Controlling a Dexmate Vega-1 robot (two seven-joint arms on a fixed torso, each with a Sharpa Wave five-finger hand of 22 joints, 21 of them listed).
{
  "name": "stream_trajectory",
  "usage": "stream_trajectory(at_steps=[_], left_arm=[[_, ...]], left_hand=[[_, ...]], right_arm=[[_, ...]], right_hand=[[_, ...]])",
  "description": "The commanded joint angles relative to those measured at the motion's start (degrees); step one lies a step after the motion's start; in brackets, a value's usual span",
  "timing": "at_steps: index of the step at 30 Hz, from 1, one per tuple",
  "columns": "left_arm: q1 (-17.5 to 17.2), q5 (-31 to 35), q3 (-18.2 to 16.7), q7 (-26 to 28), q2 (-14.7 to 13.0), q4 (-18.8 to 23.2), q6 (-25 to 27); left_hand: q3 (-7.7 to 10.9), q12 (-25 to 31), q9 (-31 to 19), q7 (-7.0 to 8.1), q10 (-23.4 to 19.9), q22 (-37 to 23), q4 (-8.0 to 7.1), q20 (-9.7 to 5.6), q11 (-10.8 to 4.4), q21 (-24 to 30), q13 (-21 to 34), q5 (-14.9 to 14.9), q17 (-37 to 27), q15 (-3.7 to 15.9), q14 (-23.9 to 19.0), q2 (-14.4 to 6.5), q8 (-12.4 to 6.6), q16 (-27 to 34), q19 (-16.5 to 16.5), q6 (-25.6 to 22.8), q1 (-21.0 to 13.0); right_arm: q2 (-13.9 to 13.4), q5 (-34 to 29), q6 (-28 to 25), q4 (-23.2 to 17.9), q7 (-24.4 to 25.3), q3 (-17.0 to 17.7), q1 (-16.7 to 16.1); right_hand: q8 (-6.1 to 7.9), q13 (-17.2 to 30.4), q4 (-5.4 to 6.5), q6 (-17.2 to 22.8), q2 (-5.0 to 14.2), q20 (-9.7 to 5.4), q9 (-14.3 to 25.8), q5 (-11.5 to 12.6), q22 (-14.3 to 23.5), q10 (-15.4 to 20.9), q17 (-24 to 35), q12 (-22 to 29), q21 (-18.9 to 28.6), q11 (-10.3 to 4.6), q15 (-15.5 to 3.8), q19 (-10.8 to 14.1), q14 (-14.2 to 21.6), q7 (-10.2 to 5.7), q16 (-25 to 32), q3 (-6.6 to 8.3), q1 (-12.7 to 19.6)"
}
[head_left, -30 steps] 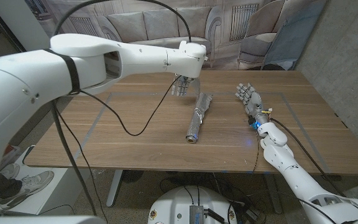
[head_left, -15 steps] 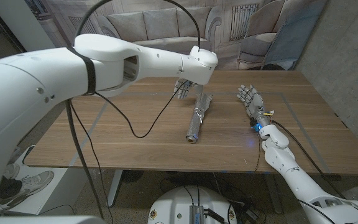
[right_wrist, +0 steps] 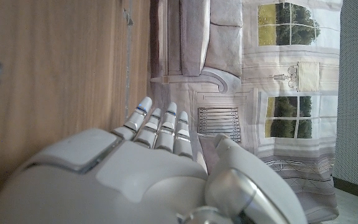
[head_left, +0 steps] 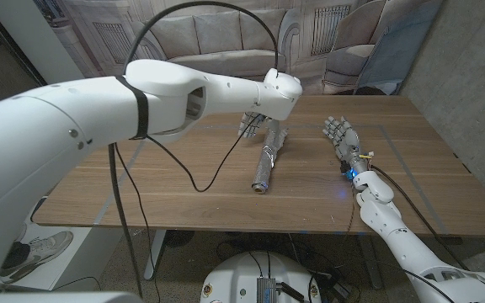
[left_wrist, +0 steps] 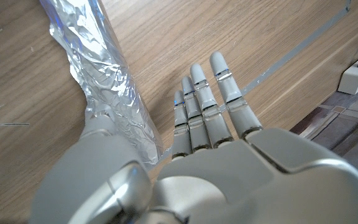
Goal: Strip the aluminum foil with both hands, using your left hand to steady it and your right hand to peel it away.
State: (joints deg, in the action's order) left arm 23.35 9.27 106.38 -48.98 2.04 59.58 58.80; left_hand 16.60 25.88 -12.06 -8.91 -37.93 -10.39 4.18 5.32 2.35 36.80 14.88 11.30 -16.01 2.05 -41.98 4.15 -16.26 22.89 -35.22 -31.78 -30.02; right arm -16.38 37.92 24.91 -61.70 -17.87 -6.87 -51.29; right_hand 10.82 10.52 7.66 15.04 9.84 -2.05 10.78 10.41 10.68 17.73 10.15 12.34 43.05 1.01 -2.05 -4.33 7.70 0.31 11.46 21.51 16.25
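White-shelled arms, grey hands [head_left: 340, 135], black cable [head_left: 217, 164].

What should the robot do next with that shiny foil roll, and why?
Probably lower the left hand onto the crinkled silver aluminum foil roll and grip its far end. That hand is open right beside the roll, holding nothing, and the open right hand waits apart above the wooden table.
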Motion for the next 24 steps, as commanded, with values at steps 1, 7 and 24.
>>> stream_trajectory(at_steps=[1,7,24], left_arm=[[-4.4,4.2,-2.1,-1.3,5.1,-10.6,-3.7],[-6.1,7.2,-3.2,-2.4,7.3,-15.3,-6.1],[-9.5,12.7,-8.8,0.5,6.4,-12.9,-5.2]], left_hand=[[0.37,0.1,-0.1,-0.55,-0.6,0.0,-0.42,-0.11,-0.14,0.4,-0.1,0.4,-0.1,0.18,-0.9,-0.9,-0.38,0.2,-0.5,-1.1,-0.1],[0.66,-0.1,-0.1,-0.55,-0.7,0.0,-0.42,-0.25,-0.28,0.3,-0.2,0.4,0.0,0.3,-1.1,-1.4,-0.38,0.2,-0.6,-1.4,-0.5],[1.21,-0.3,0.0,-0.5,-1.8,0.0,-0.43,-0.74,-0.4,0.1,-0.7,0.2,0.4,0.77,-2.1,-2.4,-0.2,0.0,-1.3,-2.1,-1.3]], right_arm=[[-0.3,0.7,0.2,0.3,-0.8,0.5,-0.1],[-0.3,0.9,0.3,0.7,-1.2,0.6,0.0],[0.0,1.5,1.1,1.1,-1.9,1.0,-0.4]], right_hand=[[0.35,0.2,-0.3,0.5,0.55,-5.04,0.1,0.0,0.1,0.5,0.0,0.5,-0.2,0.07,-0.46,0.3,0.7,-0.04,-0.1,0.05,-0.6],[0.35,0.2,-0.29,0.6,0.55,-5.04,0.1,0.0,0.1,0.5,0.0,0.5,-0.3,0.05,-0.48,0.3,0.7,-0.07,-0.1,0.05,-0.7],[0.39,0.3,-0.14,0.8,0.48,-4.96,0.1,0.0,0.1,0.7,0.1,0.5,-0.3,0.02,-0.39,0.3,0.8,-0.02,-0.1,-0.02,-1.0]])
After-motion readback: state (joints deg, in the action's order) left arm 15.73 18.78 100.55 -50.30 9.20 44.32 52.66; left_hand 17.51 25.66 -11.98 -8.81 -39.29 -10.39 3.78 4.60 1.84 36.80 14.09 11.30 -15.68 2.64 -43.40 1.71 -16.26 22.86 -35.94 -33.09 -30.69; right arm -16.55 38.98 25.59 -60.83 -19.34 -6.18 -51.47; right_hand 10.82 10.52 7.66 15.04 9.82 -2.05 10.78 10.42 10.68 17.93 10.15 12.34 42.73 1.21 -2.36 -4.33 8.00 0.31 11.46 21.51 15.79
